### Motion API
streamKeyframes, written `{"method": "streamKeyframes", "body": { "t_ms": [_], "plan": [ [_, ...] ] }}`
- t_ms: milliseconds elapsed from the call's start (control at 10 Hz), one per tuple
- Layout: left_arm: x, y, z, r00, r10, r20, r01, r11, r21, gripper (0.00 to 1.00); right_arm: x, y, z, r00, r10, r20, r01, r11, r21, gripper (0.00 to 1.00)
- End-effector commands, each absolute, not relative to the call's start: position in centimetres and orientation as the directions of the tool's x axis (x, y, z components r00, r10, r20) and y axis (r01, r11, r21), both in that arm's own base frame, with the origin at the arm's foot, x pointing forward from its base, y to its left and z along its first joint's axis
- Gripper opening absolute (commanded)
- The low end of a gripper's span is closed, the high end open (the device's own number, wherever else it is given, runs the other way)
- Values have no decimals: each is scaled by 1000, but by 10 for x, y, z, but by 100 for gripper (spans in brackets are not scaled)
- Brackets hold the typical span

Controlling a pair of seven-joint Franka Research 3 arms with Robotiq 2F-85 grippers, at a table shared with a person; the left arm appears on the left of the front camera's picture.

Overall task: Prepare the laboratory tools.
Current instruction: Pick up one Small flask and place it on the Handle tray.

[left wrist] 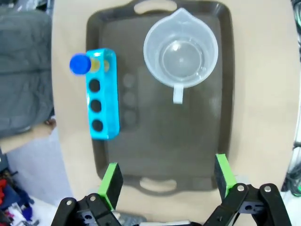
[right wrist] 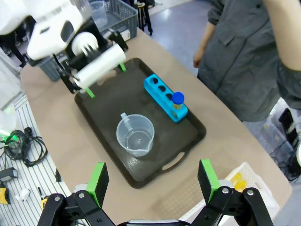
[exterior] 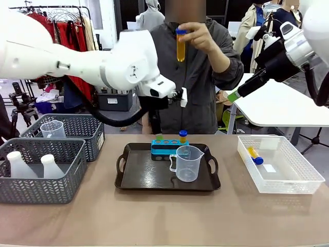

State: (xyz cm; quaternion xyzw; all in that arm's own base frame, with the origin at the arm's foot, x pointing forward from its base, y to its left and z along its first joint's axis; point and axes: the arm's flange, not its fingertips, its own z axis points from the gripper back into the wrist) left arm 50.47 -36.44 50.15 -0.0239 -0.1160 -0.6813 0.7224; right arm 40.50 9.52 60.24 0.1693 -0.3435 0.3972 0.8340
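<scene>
Over the dark tray [left wrist: 141,146], left gripper [left wrist: 167,175] hangs pointing straight down, green pads spread wide, nothing between them. Its fingers sit above the tray end by one handle cut-out; in the front view that is the tray's left part. Next out on the tray: blue tube rack [left wrist: 102,96], lying along the tray edge on the person's side, four holes, three empty. One end hole holds an upright racked tube [left wrist: 80,64], blue cap, yellow-orange liquid. Measuring beaker [left wrist: 181,49] stands upright on the tray's right part, clear, looks empty, handle toward the left gripper, spout away. It is near the rack, with a gap between them in the wrist view. Right gripper [right wrist: 153,178] is high over the table's right side, fingers also spread, nothing held; from the front it hangs in the air well above the clear bin [exterior: 303,181]. That bin sits on the table [exterior: 154,221] right of the tray, apart from it, with a loose tube [exterior: 254,156] lying flat inside near its back left corner, blue cap, same liquid. Across the table the person's hand [exterior: 199,37] grips a raised tube [exterior: 180,47] upright, cap on top, well above the rack. Table's left side: front mesh basket [exterior: 46,191] with two white conical flasks [exterior: 18,165] standing side by side. The rear mesh basket [exterior: 82,126] is just behind it, with a second beaker [exterior: 53,128] upright inside; cannot tell if the two baskets touch.
</scene>
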Motion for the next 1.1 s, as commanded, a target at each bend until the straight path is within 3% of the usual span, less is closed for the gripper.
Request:
{"method": "streamKeyframes", "body": {
  "t_ms": [0,300,600,1000],
  "plan": [
    [490,-333,516,157,-966,205,977,182,108,100,406,95,603,444,530,723,-784,620,28,100],
    [483,-279,552,375,-915,147,904,396,159,100,406,95,603,444,530,723,-784,620,28,100],
    [471,-216,583,637,-763,111,736,645,207,100,406,95,603,444,530,723,-784,620,28,100],
    [444,-126,584,816,-570,97,552,817,166,100,406,95,603,444,530,723,-784,620,28,100]
  ]
}}
